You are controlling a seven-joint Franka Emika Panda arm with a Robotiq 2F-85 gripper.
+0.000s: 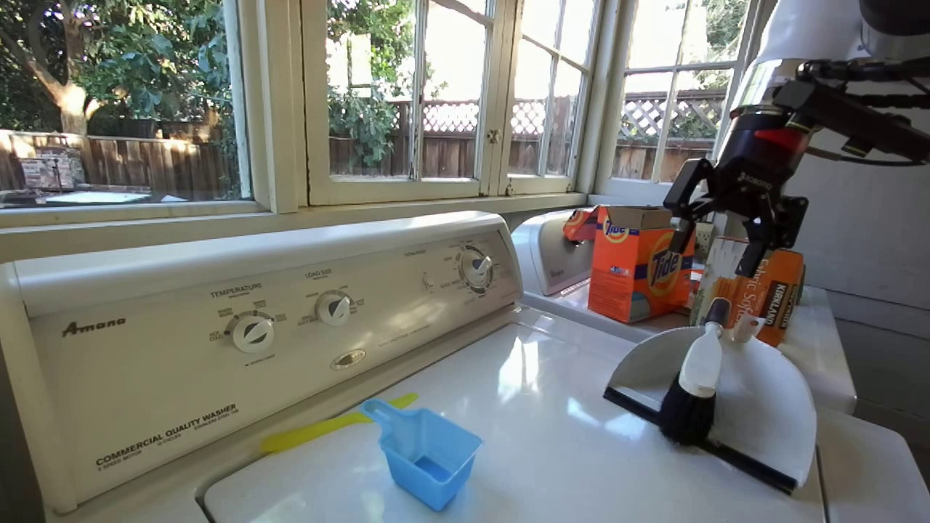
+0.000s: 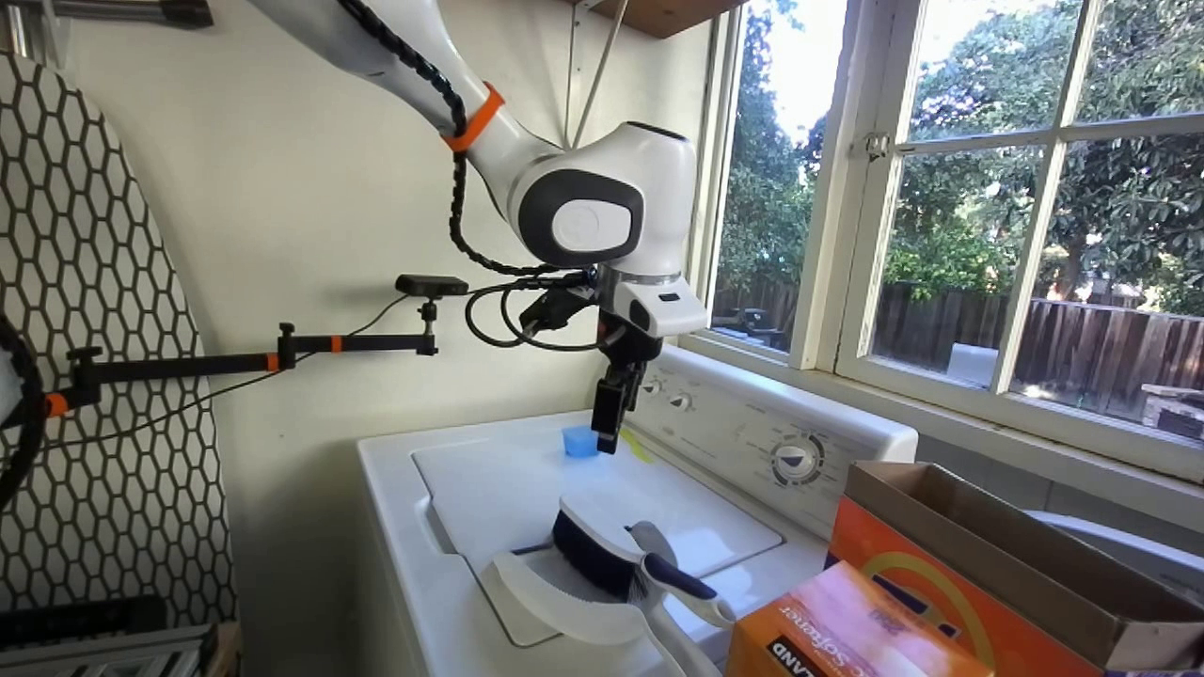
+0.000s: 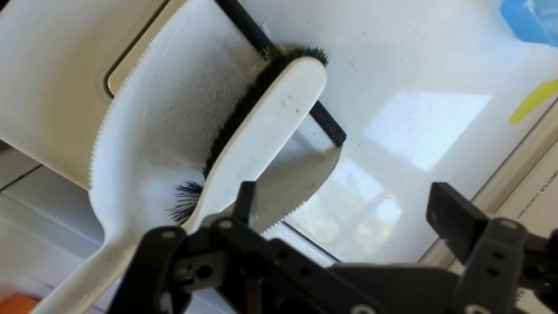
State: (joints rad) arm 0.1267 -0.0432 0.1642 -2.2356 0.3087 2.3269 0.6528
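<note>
"Amana" washer [image 1: 556, 407] bears brush [image 3: 266, 126] on dustpan [image 3: 126, 174] near "Tide" box [image 1: 628, 280].

In the wrist view I am finding passing room over the washer lid [image 3: 392, 74], upper middle to right of centre. The brush [image 3: 279, 113] and dustpan [image 3: 130, 152] are blocking the left half, a blue scoop [image 3: 528, 26] the upper right corner, the control panel [image 3: 545, 200] the lower right.

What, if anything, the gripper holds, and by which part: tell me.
Nothing is held: the gripper is open, and the brush lies ungripped on the dustpan.
</note>
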